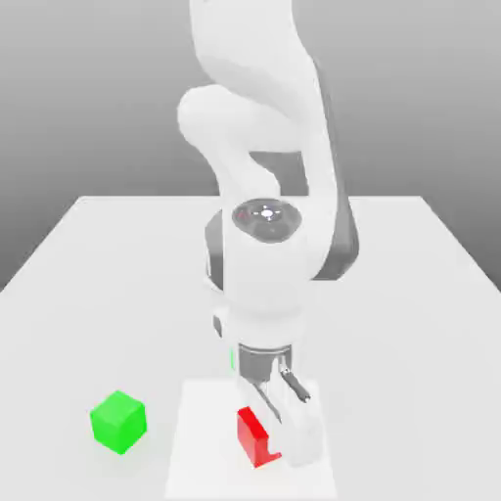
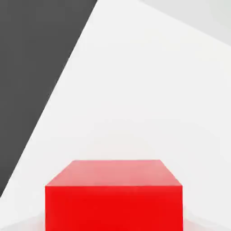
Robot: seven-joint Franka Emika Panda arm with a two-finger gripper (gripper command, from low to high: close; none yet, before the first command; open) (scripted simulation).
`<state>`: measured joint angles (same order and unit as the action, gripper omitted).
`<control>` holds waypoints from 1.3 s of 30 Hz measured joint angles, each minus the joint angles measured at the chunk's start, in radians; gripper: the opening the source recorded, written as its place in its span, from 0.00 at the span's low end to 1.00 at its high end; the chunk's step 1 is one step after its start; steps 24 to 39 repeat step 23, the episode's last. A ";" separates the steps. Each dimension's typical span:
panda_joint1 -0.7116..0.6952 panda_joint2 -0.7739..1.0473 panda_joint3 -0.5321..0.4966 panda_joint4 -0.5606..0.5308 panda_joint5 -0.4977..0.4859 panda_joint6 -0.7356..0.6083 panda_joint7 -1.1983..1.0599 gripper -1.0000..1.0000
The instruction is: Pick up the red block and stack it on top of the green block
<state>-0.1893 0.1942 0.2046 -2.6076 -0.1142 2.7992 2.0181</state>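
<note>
"Fingers (image 1: pixel 275 438) first: how do you have them?"

"You have them closed in on the red, solid-coloured, straight-edged block (image 1: pixel 252 438), one against each of two opposite sides. Whether it bears any weight yet, you cannot tell."

"And where is that block?"

"Below your hand, over the white square panel (image 1: pixel 201 440) on the pale tabletop (image 1: pixel 391 342). The bright green cube-shaped block (image 1: pixel 118 423) sits well apart, toward the exterior view's left."

"How should you expect the red one to handle?"

"Likely stiff, with crisp edges and flat faces, so it should keep its shape under a firm squeeze. You can judge it light to middling, though its material is unclear. Smooth sides might slip if you catch only the upper rim, so take it by two opposite upright faces, centred and fairly low. Nothing about it looks fragile to you."

"Which way does it point?"

"It looks level, top face up. In the exterior view its visible upper edge slants toward the camera and that view's right, turned from the panel's edges. You can't name a long axis: part of it is hidden, and it may well be a cube. Square its faces with the green top before you let go."
</note>
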 joint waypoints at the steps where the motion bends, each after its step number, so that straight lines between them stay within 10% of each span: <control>1: -0.003 -0.036 0.008 -0.006 0.023 -0.029 -0.017 0.00; 19: -0.266 -0.047 -0.172 -0.016 0.101 -0.026 0.559 0.00; 20: -0.265 -0.015 -0.174 -0.015 0.097 0.004 0.562 1.00; 39: -0.265 -0.015 -0.174 -0.015 0.097 0.004 0.562 1.00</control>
